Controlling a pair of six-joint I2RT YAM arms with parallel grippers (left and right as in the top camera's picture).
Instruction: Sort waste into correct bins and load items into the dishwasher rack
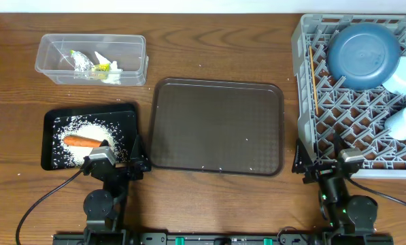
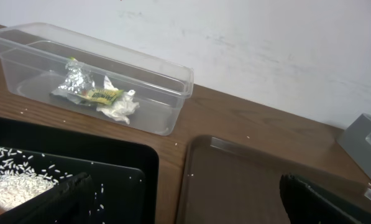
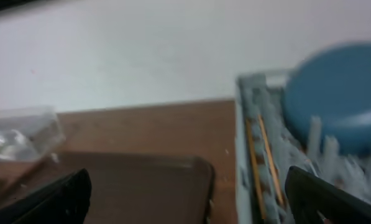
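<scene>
One large grey plastic lattice rack [image 1: 352, 122] at two o'clock carries the dark-blue round bowl [image 1: 363, 56] and thin wooden chopsticks [image 1: 313, 71]. At eight o'clock, the shallow black rectangular tray [image 1: 124, 117] holds loose white rice [image 1: 87, 129] and a small orange carrot [image 1: 80, 141]. At ten o'clock, the clear plastic tub [image 1: 53, 47] holds crumpled silver foil [image 2: 73, 78], a green-yellow wrapper [image 2: 101, 94] and a white tissue [image 2: 118, 107]. The left gripper [image 2: 182, 186] and right gripper [image 3: 185, 180] gape wide, empty.

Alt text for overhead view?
Grey plastic lattice dish rack at right holds a dark-blue round bowl, two white vessels and wooden chopsticks. At left, a shallow black tray holds white rice and an orange carrot; a clear plastic tub holds wrappers and tissue. A brown tray lies between.
</scene>
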